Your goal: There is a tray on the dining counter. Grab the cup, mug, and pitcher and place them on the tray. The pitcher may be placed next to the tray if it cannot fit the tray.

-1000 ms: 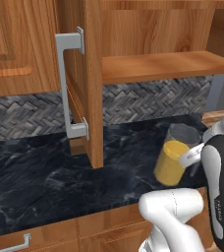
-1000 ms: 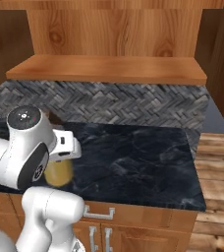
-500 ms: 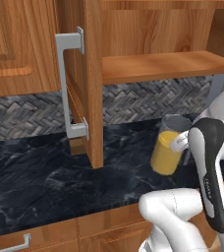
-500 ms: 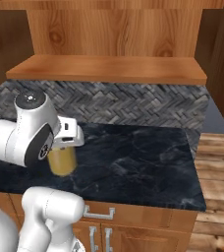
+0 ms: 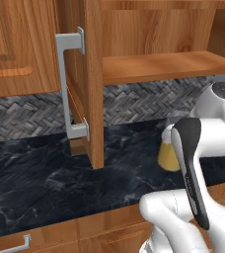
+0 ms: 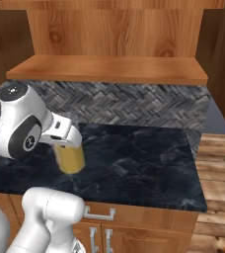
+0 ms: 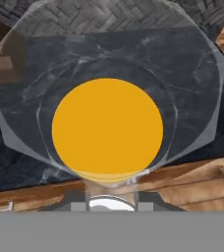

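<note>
My gripper (image 6: 66, 140) is shut on the handle of the pitcher (image 6: 69, 158), a clear glass cylinder of orange-yellow liquid. The pitcher hangs a little above a black marbled counter (image 6: 139, 158). From the left base view the pitcher (image 5: 167, 156) shows just left of my white forearm, which hides most of it. Looking down the hand, the pitcher (image 7: 107, 129) shows as an orange disc inside a glass ring, over the counter's front edge. The tray, the cup and the mug are out of view.
An open wooden cabinet door (image 5: 91, 84) with a silver handle (image 5: 67, 84) juts over the counter to the left of the pitcher. A wooden shelf (image 6: 109, 69) runs above the herringbone backsplash (image 6: 134, 106). The counter ends at the right, beside a wooden floor (image 6: 218, 178).
The arm has swung round and carried the pitcher slightly up and to the right in the right base view. The grip has not changed.
</note>
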